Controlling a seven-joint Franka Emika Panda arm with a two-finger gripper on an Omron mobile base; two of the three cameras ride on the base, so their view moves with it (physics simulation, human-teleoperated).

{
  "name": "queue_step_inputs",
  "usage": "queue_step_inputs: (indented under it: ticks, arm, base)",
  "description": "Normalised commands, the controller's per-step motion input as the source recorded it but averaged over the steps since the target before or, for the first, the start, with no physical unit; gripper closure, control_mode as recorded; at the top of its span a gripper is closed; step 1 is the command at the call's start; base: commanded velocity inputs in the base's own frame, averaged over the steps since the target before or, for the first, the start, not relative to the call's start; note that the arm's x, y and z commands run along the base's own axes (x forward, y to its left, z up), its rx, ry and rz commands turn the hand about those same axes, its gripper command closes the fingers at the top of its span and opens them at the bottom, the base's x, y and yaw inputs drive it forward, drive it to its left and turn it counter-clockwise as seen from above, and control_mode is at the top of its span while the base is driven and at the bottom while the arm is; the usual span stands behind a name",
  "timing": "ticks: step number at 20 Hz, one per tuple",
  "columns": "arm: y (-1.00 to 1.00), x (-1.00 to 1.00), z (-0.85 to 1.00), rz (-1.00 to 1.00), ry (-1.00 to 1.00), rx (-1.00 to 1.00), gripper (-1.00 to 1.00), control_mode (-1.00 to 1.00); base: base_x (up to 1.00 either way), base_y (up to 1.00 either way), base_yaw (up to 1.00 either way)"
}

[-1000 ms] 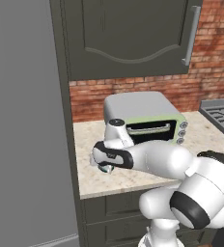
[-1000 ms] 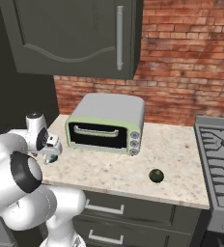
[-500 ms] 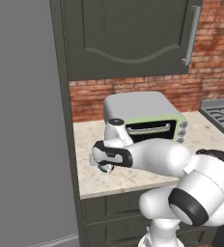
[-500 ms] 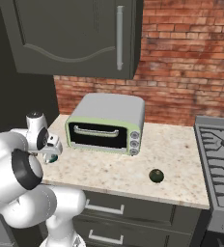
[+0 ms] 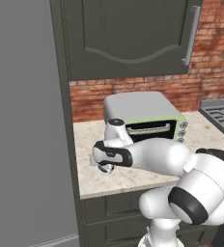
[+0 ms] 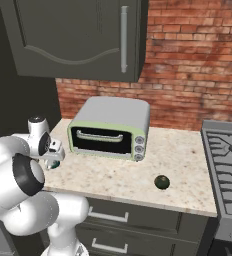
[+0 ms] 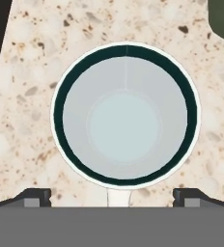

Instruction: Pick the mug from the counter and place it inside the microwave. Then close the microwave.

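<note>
The mug (image 7: 125,115) stands upright on the beige speckled counter (image 7: 27,120), seen straight from above with its whitish rim, dark inner ring and pale bottom. My gripper (image 7: 112,198) hovers right over it, open, with its dark fingertips (image 7: 34,197) wide apart to either side of the mug's handle stub. From the base, the mug (image 5: 104,168) peeks out under the hand near the counter's (image 5: 87,144) left front edge. The same mug (image 6: 53,164) sits below the gripper (image 6: 52,159). The microwave is out of view.
A pale-green and grey toaster oven (image 6: 110,127) stands behind and to the right of the mug, also toaster oven (image 5: 143,113). A small dark round thing (image 6: 161,182) lies further right. The stove (image 6: 228,150) borders the counter's right end. A tall grey panel (image 5: 22,120) rises at the left.
</note>
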Motion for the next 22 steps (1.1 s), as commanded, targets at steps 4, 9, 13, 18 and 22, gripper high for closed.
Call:
queue_step_inputs:
  ticks: [4, 9, 13, 18, 22]
  arm:
    - [-0.01, 0.00, -0.03, 0.00, 0.00, 0.00, -1.00, -1.00]
    - [0.00, 0.00, 0.00, 0.00, 0.00, 0.00, -1.00, -1.00]
    - [0.00, 0.00, 0.00, 0.00, 0.00, 0.00, 1.00, -1.00]
    - [0.00, 0.00, 0.00, 0.00, 0.00, 0.00, 1.00, -1.00]
    - [0.00, 0.00, 0.00, 0.00, 0.00, 0.00, 1.00, -1.00]
  base:
    - [0.00, 0.00, 0.00]
    - [0.00, 0.00, 0.00]
    - [0.00, 0.00, 0.00]
    - [0.00, 0.00, 0.00]
    - [0.00, 0.00, 0.00]
